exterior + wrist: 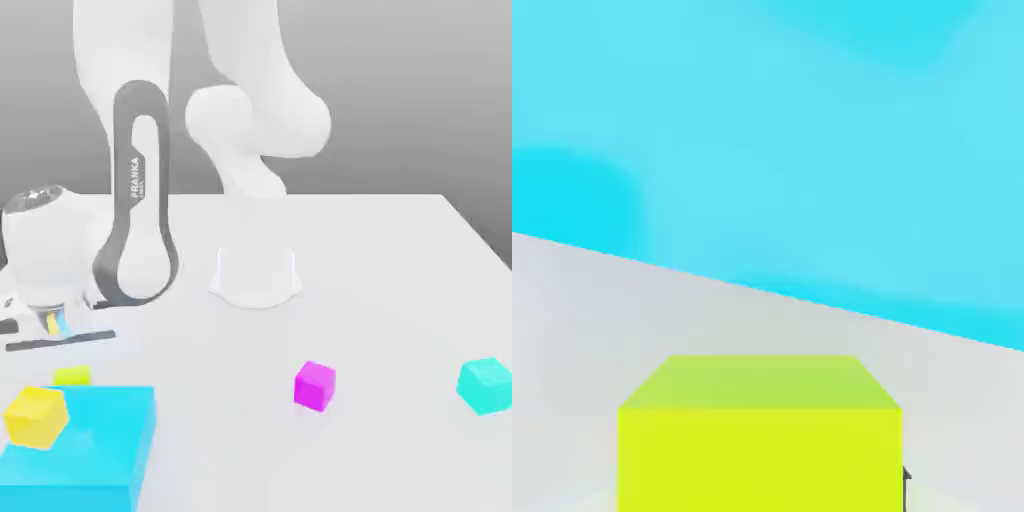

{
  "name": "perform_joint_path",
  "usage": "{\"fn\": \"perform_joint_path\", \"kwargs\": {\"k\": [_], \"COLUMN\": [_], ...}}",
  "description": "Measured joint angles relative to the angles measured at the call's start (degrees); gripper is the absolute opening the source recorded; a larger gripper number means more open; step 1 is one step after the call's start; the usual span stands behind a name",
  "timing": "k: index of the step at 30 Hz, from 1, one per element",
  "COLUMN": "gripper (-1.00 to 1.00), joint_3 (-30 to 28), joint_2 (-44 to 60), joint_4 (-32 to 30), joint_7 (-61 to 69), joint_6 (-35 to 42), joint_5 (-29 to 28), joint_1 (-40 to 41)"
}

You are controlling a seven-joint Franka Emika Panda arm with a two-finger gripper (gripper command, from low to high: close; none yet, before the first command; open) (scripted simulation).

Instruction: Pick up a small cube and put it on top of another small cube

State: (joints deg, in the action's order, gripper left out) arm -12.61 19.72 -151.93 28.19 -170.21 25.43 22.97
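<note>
1. A white table (400, 260) fills the lower part of the exterior view.
2. Behind the table's far edge stands a plain grey wall (420, 90), lighter toward the top.
3. Light is soft and even, with faint shadows on the table.

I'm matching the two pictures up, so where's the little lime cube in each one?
Exterior view: the lime cube sits low at that view's left, behind the big cyan block.
Hand view: the lime cube is close up.
Shared landmark: the big cyan block beside it.
</note>
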Motion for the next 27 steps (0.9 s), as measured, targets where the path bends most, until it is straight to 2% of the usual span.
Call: {"fn": "perform_joint_path", "kwargs": {"k": [5,7,16,27], "gripper": [-1.00,-1.00,-1.00,-1.00], "joint_3": [-9.0,-9.2,5.8,22.3], "joint_2": [-9.2,-12.1,-14.4,-16.1], "joint_4": [-2.4,-2.9,0.2,4.8], "joint_7": [-9.0,-11.9,-12.5,-11.5], "joint_6": [6.4,8.7,13.8,19.7], "joint_5": [-11.8,-16.0,-21.3,-25.8], "joint_1": [-6.3,-8.3,-25.6,-53.4]}}
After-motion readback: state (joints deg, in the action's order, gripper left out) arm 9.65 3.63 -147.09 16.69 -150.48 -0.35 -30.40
